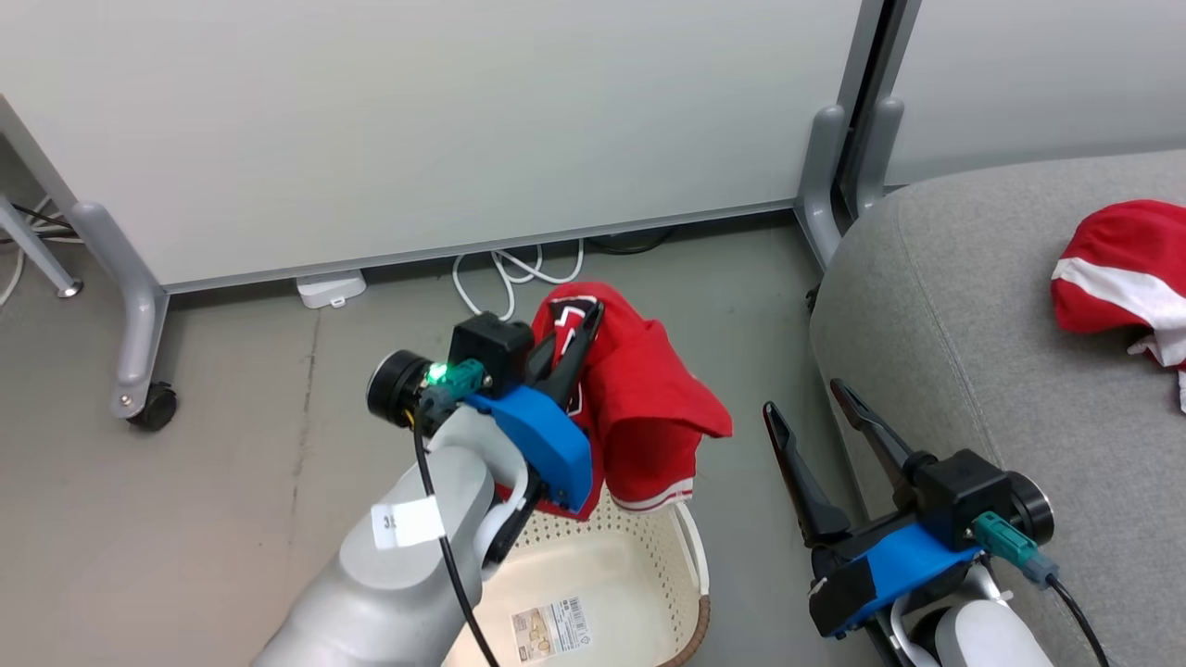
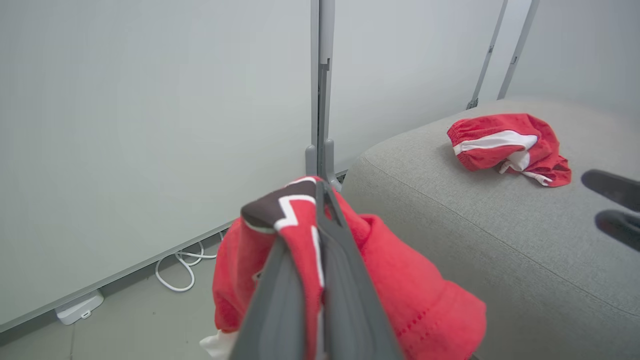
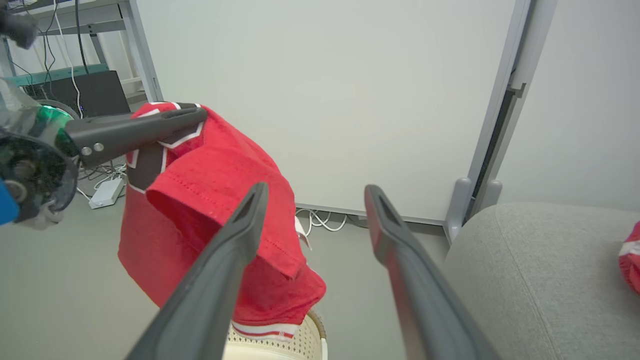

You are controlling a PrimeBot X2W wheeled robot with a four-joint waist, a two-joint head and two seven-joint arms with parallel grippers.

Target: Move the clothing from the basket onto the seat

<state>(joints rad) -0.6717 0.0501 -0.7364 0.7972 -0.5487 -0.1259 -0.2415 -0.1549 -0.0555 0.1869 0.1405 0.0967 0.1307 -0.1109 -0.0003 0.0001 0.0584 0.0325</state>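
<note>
Head view, left gripper (image 1: pixel 586 320): fingers pressed together on the top of the red jersey (image 1: pixel 649 408).
Head view, jersey: hangs from those fingers above the cream basket (image 1: pixel 653 556), its white-trimmed hem level with the far rim. I cannot tell whether it touches the rim.
Head view, right gripper (image 1: pixel 804 398): fingers spread wide with nothing between them, just beside the left edge of the grey seat (image 1: pixel 964 371).
Head view, shorts (image 1: pixel 1121 269): crumpled on the seat, white stripe showing.
Left wrist view, left gripper: the two fingers lie close together, a fold of jersey with black-and-white trim clamped between them near the tips.
Left wrist view, seat: ahead and to the right, the shorts lying on it well apart from the jersey.
Right wrist view, right gripper: fingers wide apart, holding nothing and touching nothing.
Right wrist view, left gripper: at upper left, clamped on the jersey's top; the cloth drapes down to the basket rim.
</note>
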